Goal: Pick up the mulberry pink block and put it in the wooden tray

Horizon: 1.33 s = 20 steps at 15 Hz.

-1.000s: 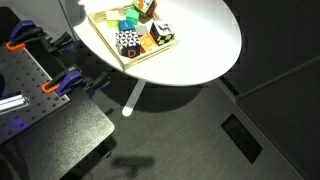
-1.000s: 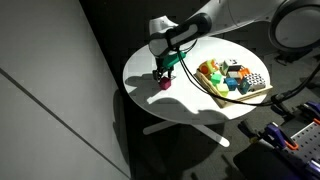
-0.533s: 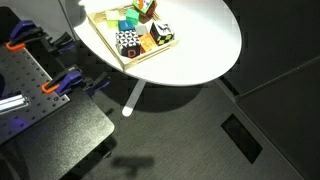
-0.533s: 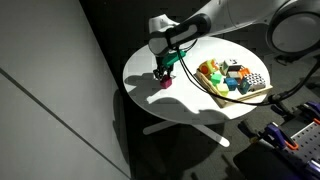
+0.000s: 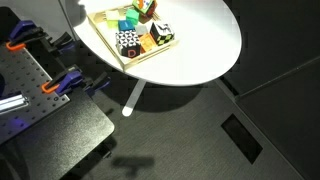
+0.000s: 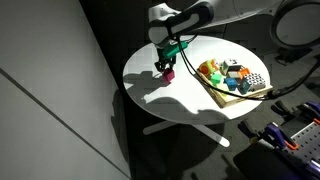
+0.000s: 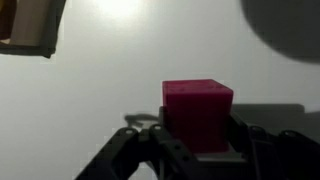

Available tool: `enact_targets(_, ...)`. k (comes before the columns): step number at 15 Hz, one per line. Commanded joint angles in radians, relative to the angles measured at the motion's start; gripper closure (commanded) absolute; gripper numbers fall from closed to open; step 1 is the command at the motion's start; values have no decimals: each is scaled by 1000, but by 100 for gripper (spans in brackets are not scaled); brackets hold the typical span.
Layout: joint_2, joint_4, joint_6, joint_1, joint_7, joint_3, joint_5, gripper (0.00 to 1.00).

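The mulberry pink block point(image 7: 197, 110) sits squarely between my gripper's point(image 7: 197, 128) black fingers point(image 7: 148, 142), which are shut on its two sides. In an exterior view the gripper point(image 6: 167, 68) hangs a little above the white round table point(image 6: 150, 70) with the pink block point(image 6: 169, 73) in it, left of the wooden tray point(image 6: 236, 97). The block's shadow falls on the tabletop below. The wooden tray point(image 5: 155, 54) shows in both exterior views, filled with coloured blocks. A corner of the tray point(image 7: 30, 28) shows at the top left of the wrist view.
Inside the tray lie a black-and-white checkered block point(image 5: 127, 41), an orange block point(image 5: 159, 35) and green and blue ones. A dark cable point(image 6: 200, 85) runs over the table beside the tray. A black bench with orange clamps point(image 5: 50, 88) stands beside the table.
The gripper closed on the pink block as it sat on the table, then rose with it; the block now hangs just above the tabletop.
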Motion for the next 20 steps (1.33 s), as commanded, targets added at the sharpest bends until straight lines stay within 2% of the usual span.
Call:
enact_targets(1, -70, -52, -64, -2, 35, -19, -3, 69)
enact_targets(8, -183, -190, -94, -26, 34, -47, 6, 69)
enact_targets(15, -345, -440, -80, -67, 10, -45, 16, 69)
enact_targets(16, -369, -472, -83, -89, 22, -18, -5, 69)
enact_targets(20, -472, -617, -72, -124, 23, -8, 1, 69)
